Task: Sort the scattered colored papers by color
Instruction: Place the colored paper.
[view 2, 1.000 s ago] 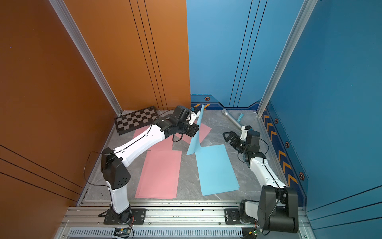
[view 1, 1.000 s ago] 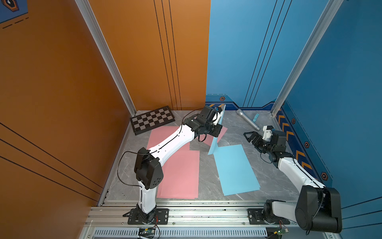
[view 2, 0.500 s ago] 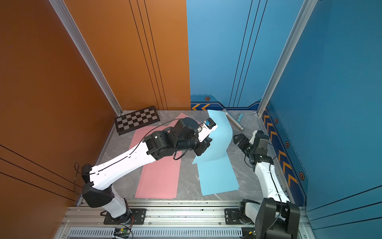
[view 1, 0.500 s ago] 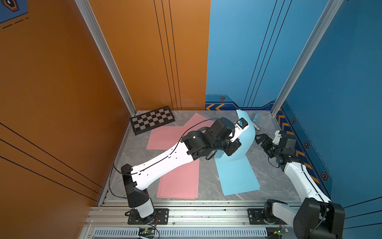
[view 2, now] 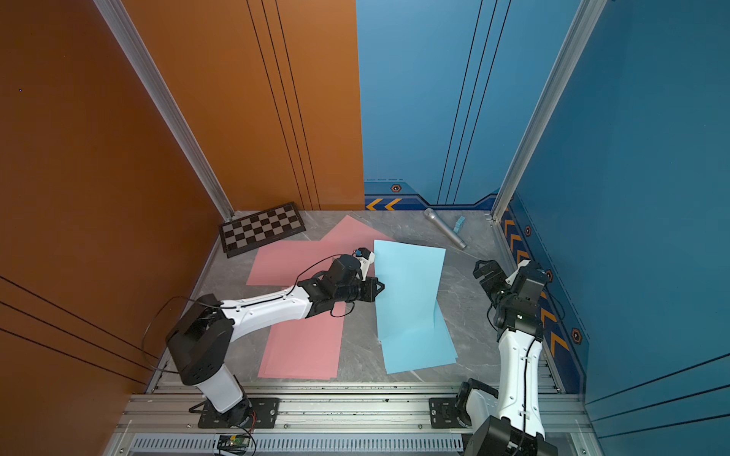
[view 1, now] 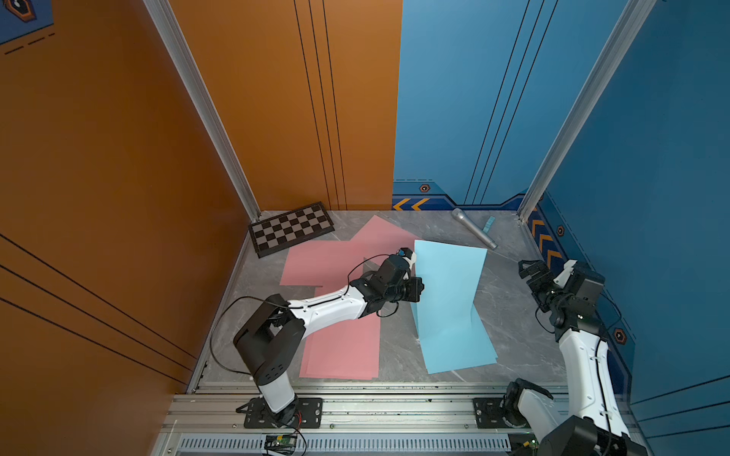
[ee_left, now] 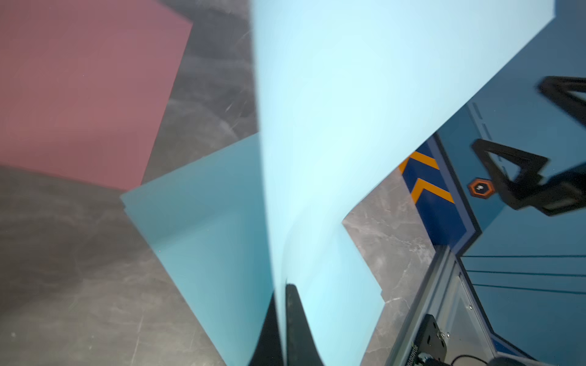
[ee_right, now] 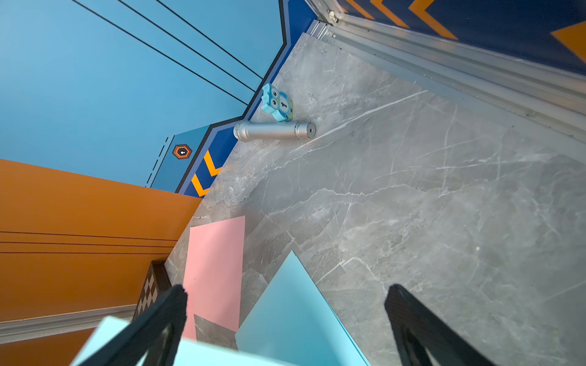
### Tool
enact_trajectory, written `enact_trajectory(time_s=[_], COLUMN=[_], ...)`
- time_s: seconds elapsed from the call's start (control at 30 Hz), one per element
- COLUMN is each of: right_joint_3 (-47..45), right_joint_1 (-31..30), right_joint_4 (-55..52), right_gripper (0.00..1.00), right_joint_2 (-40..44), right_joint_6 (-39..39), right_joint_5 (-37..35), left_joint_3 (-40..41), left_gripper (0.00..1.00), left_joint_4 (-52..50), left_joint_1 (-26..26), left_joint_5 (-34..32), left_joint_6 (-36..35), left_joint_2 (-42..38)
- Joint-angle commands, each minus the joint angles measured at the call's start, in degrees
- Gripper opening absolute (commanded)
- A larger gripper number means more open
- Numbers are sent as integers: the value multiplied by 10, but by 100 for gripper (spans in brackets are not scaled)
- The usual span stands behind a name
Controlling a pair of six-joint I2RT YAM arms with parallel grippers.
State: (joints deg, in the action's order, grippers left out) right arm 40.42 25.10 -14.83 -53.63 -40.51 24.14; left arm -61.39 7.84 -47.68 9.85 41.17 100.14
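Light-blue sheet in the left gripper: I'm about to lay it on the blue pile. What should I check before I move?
1. Grip: the left gripper is shut on the held blue sheet at one edge: ok.
2. Position: the sheet's lower end hangs over the blue pile: ok.
3. Sheet lying flat: not ok. It stands upright and bowed.
4. Right gripper open, empty and off the sheet: ok.
5. Microphone clear of the pile: ok. It lies by the far wall.
6. Pink sheets in one stack: not ok. They lie spread out.
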Motion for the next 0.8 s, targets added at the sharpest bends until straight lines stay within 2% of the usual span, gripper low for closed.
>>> enact_trajectory(time_s=[0.0,0.13,0.53,0.77], right_joint_3=[-5,-9,-9,-10], right_joint_1=[2,1,0,-13], right_joint_4=[-17,-13,-11,-6], right_gripper=[100,100,100,100], right_joint_2=[-16,-21,-27,-39], right_joint_6=[-1,-2,5,4], right_joint_5=[21,27,36,33], left_joint_3=[28,51,28,52], left_gripper=[0,0,0,0], left_joint_4=[112,146,147,146], left_joint_1=[-10,-11,-27,-31], left_joint_5=[25,42,88,89], left_joint_6=[101,139,130,123], left_joint_2=[16,60,112,98])
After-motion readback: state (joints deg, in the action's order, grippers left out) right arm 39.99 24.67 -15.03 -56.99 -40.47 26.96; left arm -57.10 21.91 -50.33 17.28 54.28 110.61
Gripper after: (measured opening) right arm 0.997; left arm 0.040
